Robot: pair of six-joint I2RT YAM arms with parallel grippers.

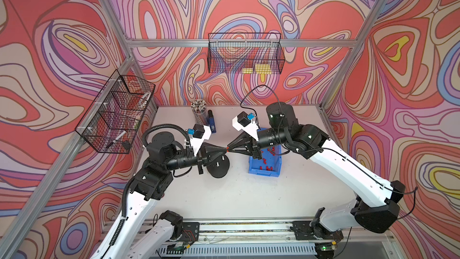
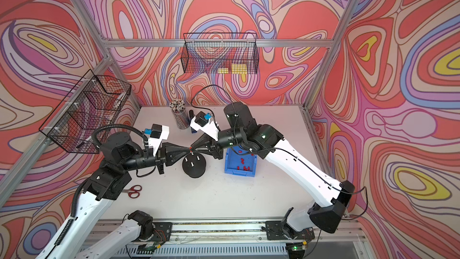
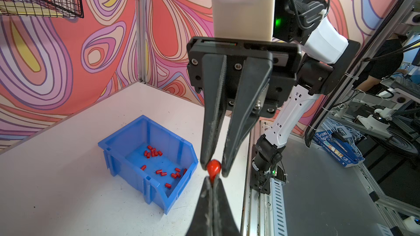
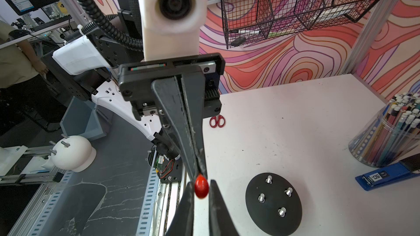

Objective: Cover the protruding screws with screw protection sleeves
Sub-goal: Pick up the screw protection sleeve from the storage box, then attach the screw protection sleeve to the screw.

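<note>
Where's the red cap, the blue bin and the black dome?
cap (image 4: 201, 187), right wrist view, its rounded middle.
bin (image 3: 136, 182), left wrist view, its outer wall.
dome (image 4: 275, 195), right wrist view, the bare middle of its top.

White-shelled arms (image 1: 353, 173), black joints (image 1: 154, 180), white wrist-camera housings (image 1: 251, 130) — ribbed black cable conduit (image 1: 123, 205)

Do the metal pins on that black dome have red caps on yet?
Not yet: all four protruding screws stand bare and silvery on the black dome; none is covered.
</note>
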